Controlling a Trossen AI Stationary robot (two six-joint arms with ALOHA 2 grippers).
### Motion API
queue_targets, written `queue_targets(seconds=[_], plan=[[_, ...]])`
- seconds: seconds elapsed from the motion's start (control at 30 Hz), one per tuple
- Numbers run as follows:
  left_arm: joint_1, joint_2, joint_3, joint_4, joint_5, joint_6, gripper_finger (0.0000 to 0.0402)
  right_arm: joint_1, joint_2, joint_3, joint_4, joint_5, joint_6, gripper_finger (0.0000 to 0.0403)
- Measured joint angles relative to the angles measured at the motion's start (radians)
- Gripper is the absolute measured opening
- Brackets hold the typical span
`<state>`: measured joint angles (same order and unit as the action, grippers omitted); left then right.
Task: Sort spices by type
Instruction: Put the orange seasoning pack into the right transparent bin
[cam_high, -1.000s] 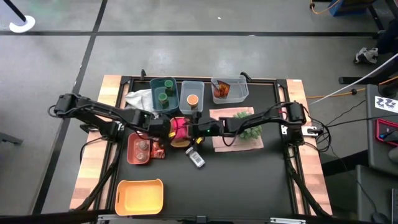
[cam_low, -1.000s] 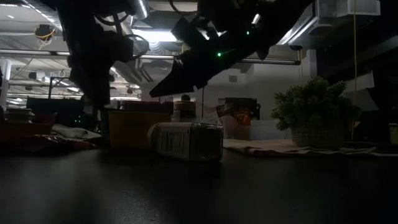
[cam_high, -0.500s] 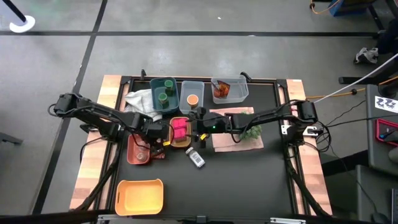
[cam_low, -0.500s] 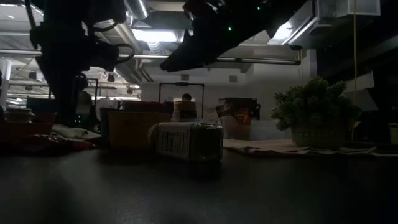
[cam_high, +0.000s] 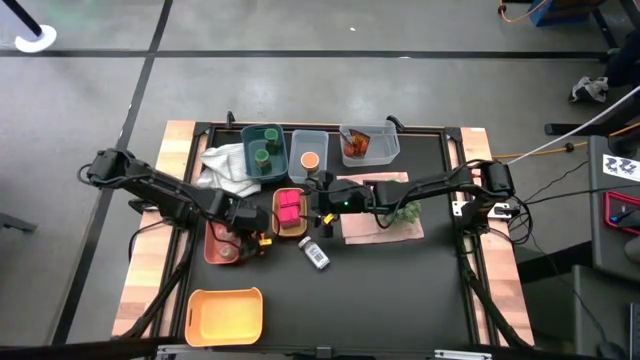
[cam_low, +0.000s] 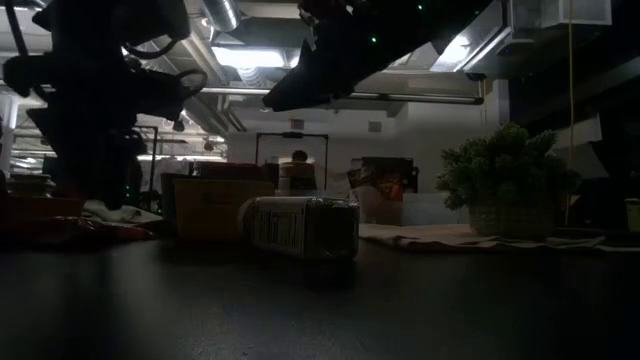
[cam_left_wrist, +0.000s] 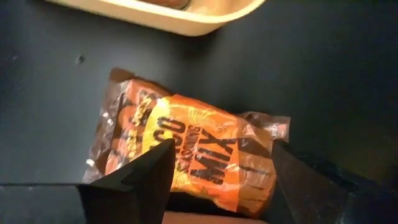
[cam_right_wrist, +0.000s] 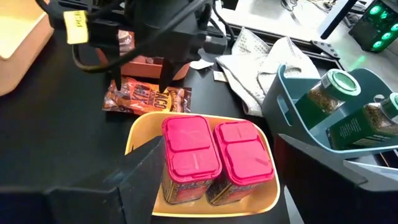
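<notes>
Left gripper (cam_left_wrist: 214, 186) hangs directly over the red-orange packet (cam_left_wrist: 189, 152), fingers (cam_left_wrist: 140, 180) spread apart, one over the packet's middle and one near its end. The packet lies flat on the bench (cam_left_wrist: 50, 87); its long axis runs across the gap between the fingers, not along it. Judgement: a straight descent would bring a finger down on the packet, and the left arm is the nearer arm.

In the high view this packet (cam_high: 258, 243) lies just beside the red tray (cam_high: 213, 250), near the yellow tray (cam_high: 277, 205).

Right gripper (cam_right_wrist: 214, 186) hovers over the yellow tray (cam_right_wrist: 140, 140), fingers apart and empty, above the magenta boxes (cam_right_wrist: 189, 155).

Count:
- magenta boxes: two, side by side in the yellow tray
- loose packets on the bench: one
- white labelled bottle (cam_high: 316, 253): one, lying on its side
- green-lidded jars (cam_high: 263, 152): two, in the teal bin
- orange-lidded jar (cam_high: 310, 160): one, in the clear bin
</notes>
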<state>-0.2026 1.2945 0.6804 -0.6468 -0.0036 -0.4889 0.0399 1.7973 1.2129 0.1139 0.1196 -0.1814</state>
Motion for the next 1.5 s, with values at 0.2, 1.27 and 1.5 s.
queue_targets(seconds=[0.2,1.27,1.5], plan=[[-0.022,0.000,-0.033,0.013,-0.006,0.021,0.0251,0.000,0.000,0.000,0.001,0.000,0.000,0.0298],[-0.038,0.103,-0.023,0.042,-0.009,0.052,0.0083,0.000,-0.054,0.000,-0.013,-0.009,0.086,0.0298],[-0.038,0.104,0.023,-0.014,-0.011,0.056,0.0019,0.000,-0.054,0.000,-0.015,-0.096,0.206,0.0298]])
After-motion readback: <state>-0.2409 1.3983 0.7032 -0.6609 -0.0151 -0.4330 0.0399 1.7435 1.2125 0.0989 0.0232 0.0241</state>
